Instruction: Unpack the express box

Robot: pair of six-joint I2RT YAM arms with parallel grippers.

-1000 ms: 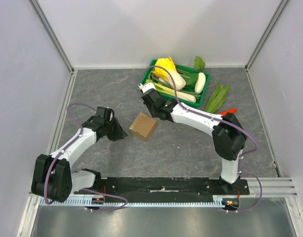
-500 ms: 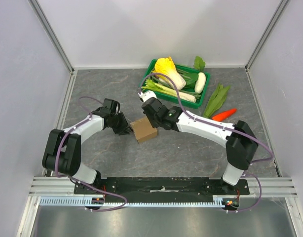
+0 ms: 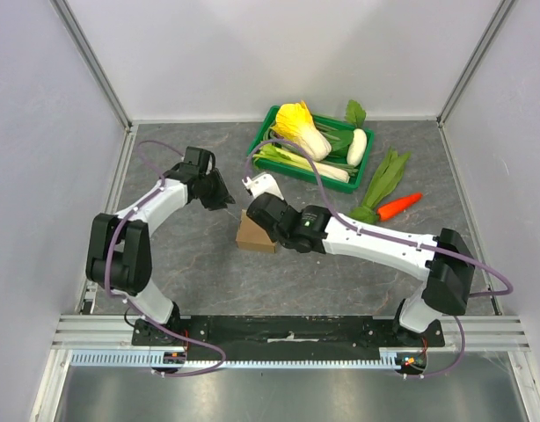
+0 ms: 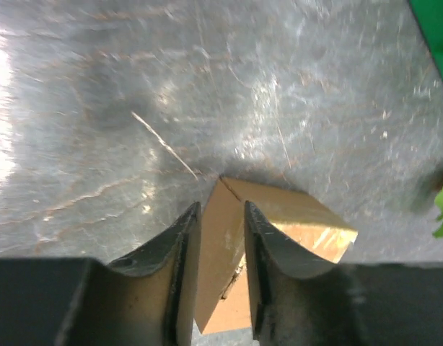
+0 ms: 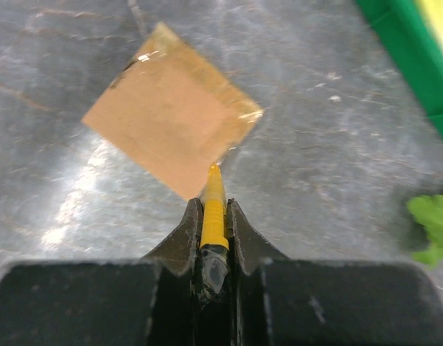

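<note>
The express box (image 3: 251, 239), a small brown cardboard box, lies closed on the grey table; its top shows in the right wrist view (image 5: 171, 119). My right gripper (image 3: 259, 227) hangs over its far right side, shut on a yellow tool (image 5: 214, 191). The tool's tip hovers over the box's near edge. My left gripper (image 3: 226, 200) is up and left of the box, apart from it. Its jaws stand slightly open with nothing held. Through that gap (image 4: 221, 209) a corner of the box (image 4: 301, 216) shows.
A green crate (image 3: 369, 156) of vegetables stands at the back, with a corner (image 4: 434, 29) in the left wrist view. Leafy greens (image 3: 384, 176) and a carrot (image 3: 397, 207) lie to its right. White walls close the table on three sides.
My left gripper came in to the box's left edge, then drew back up and away. My right arm swung nearer, settling over the box with the tool, uncovering the carrot.
</note>
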